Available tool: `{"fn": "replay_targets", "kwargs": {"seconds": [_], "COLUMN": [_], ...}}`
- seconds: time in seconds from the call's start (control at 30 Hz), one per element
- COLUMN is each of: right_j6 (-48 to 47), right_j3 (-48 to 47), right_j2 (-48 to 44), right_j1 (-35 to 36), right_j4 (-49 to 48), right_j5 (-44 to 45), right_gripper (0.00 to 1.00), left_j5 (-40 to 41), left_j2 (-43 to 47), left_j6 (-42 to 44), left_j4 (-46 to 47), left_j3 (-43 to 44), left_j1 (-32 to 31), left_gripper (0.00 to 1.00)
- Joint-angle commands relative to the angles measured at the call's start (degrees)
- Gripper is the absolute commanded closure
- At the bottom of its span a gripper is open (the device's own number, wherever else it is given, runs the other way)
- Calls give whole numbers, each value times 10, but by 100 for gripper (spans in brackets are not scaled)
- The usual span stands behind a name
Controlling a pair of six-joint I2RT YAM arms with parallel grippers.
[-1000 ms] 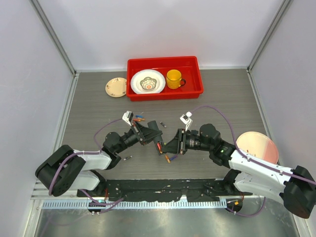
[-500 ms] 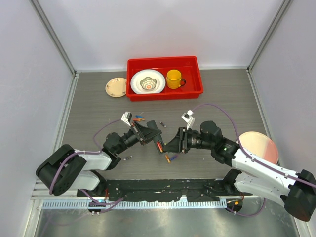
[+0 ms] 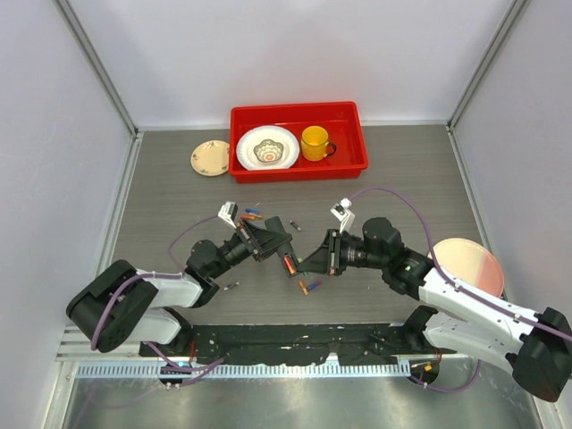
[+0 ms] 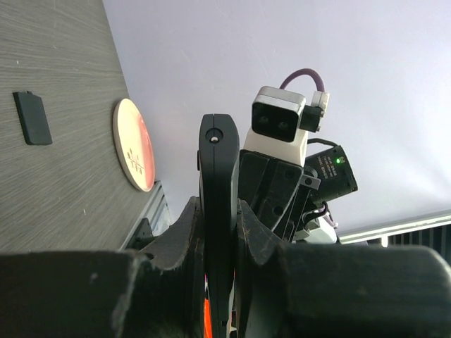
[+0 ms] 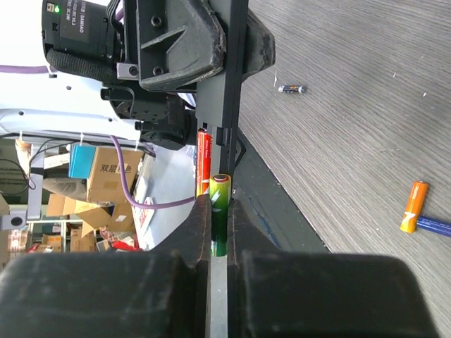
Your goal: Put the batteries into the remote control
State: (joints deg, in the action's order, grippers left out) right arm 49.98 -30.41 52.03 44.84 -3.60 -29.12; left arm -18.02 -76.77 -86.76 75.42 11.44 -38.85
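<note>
My left gripper (image 4: 218, 218) is clamped on the remote control (image 4: 217, 162). It's edge-on, long axis across the fingers, bay visible from above. Right gripper (image 5: 220, 225) pinches a green battery (image 5: 220, 193) lengthwise, tip toward the remote, beside a seated red battery (image 5: 204, 158).

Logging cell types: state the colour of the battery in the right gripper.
The battery is green, yellow toward its top; clearest in right wrist view.

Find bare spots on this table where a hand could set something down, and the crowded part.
Bare table lies between the red tray and the pink plate, and on the left, nearer than the tan saucer. The middle is crowded: the left gripper holding the remote control meets the right gripper holding a green battery, loose batteries around them.
</note>
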Motion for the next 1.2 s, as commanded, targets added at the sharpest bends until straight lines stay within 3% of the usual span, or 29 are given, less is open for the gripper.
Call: {"fn": "replay_targets", "kwargs": {"seconds": [0.0,0.07,0.27,0.43,0.57,0.77,1.17], "right_j6": [-7,-34,-187,-265,-303,-298,-278], "right_j3": [-27,-51,-225,-372,-467,-530,-548], "right_j2": [1,-5,46,126,213,280,322], "right_j1": [-12,-25,-21,35,72,86,86], "right_j4": [-9,32,345,502,635,674,654], "right_j5": [-21,-16,75,186,203,176,122], "right_gripper": [99,99,99,99,99,99,99], "left_j5": [4,4,-1,-2,10,17,27], "left_j2": [-5,-2,21,50,61,46,43], "left_j6": [19,19,48,93,108,105,90], "left_j4": [100,97,48,-53,-87,-88,-74], "left_j3": [9,6,13,34,39,35,32], "left_j1": [9,11,14,13,13,10,3], "left_gripper": [100,100,100,100,100,100,100]}}
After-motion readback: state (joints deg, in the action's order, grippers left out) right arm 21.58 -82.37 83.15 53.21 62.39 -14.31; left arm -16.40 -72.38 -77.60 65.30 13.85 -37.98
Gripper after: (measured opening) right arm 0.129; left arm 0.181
